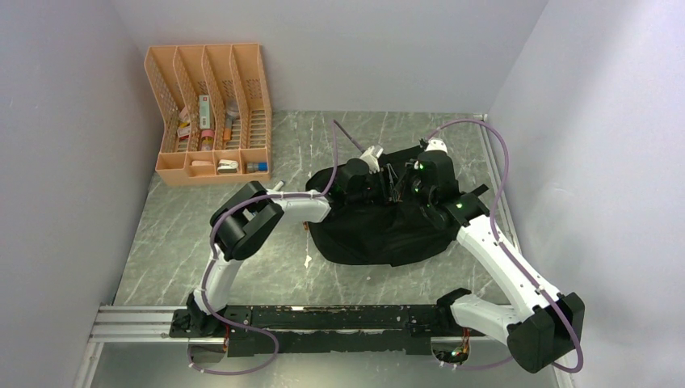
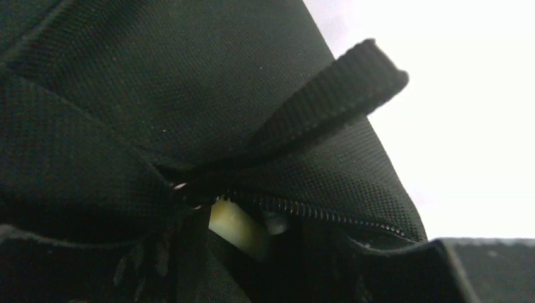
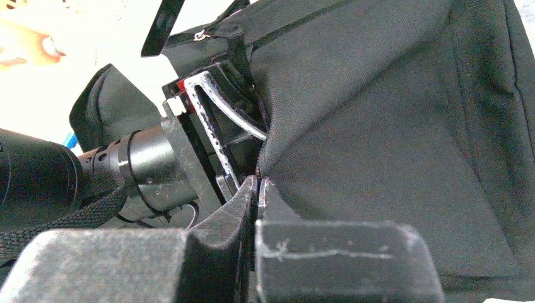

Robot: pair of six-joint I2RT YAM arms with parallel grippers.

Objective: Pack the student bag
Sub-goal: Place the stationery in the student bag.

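An orange organiser [image 1: 210, 113] stood at the far left of the table [image 1: 202, 250]. To its right, mid-table, lay the black bag [image 1: 380, 234]. The left gripper [image 1: 389, 184] sat at the bag's far top by the zip [image 2: 315, 211]; it was open. At the bag's middle, the right gripper [image 3: 257, 183] was closed, pinching the fabric.

A grey marble-patterned table [image 1: 242, 250] lies under soft, even light. Plain white walls [image 1: 363, 48] rise from its left, far and right edges. An orange mesh organiser [image 1: 212, 113] with 4 upright slots stands in its far-left corner.
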